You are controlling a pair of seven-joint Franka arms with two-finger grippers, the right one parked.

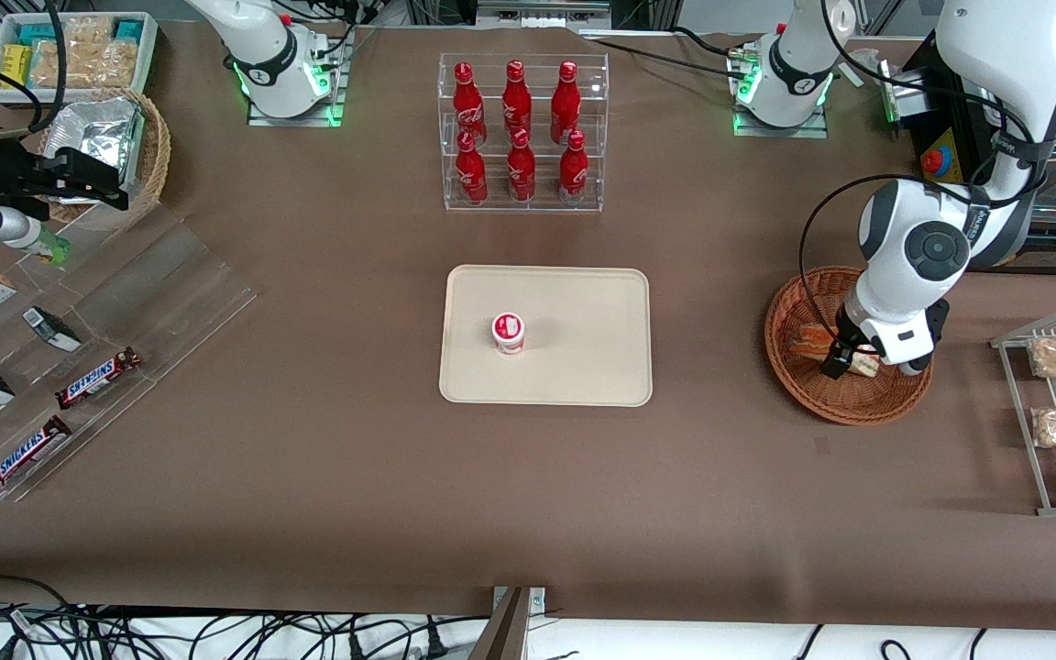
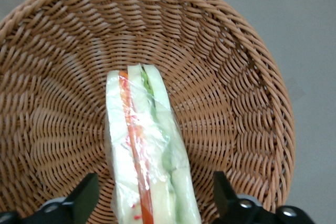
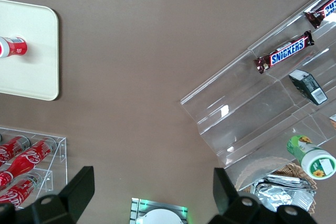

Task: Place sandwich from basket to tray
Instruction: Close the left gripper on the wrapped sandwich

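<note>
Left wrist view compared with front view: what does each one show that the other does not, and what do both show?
Only the left wrist view shows the sandwich's layers, white bread with an orange-red strip and green under clear wrap, lying between the open fingers.

Of the two, only the front view shows the tray with a small red-and-white cup standing on it, and the bottle rack.

Both show the basket with the gripper low over the sandwich.

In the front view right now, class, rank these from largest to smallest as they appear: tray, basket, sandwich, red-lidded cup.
1. tray
2. basket
3. Unsure: red-lidded cup and sandwich, partly hidden under the open gripper.
</note>
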